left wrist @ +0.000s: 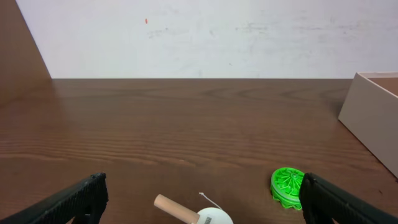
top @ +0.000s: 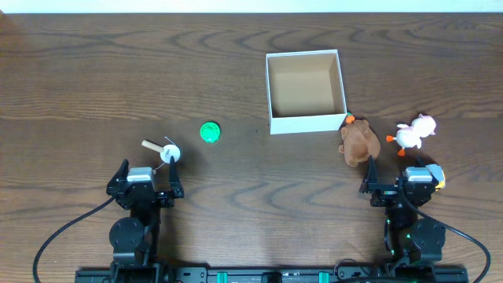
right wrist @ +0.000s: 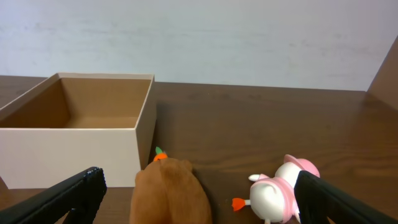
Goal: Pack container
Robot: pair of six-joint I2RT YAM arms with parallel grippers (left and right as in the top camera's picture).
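The container (top: 271,86) is a square white-walled box with a tan inside, open and empty, at the table's far middle-right; it also shows in the right wrist view (right wrist: 74,146) and its corner in the left wrist view (left wrist: 367,115). A brown plush toy (top: 359,142) with an orange carrot lies by its near right corner, and a white and pink plush duck (top: 414,132) lies further right. A green ridged disc (top: 210,132) and a white rattle drum on a wooden stick (top: 167,151) lie at the left. My left gripper (top: 146,179) and right gripper (top: 400,181) are open and empty near the front edge.
The brown plush (right wrist: 171,193) and the duck (right wrist: 277,190) lie just ahead of the right fingers. The stick toy (left wrist: 193,214) and green disc (left wrist: 287,185) lie just ahead of the left fingers. A pale wall stands behind the table.
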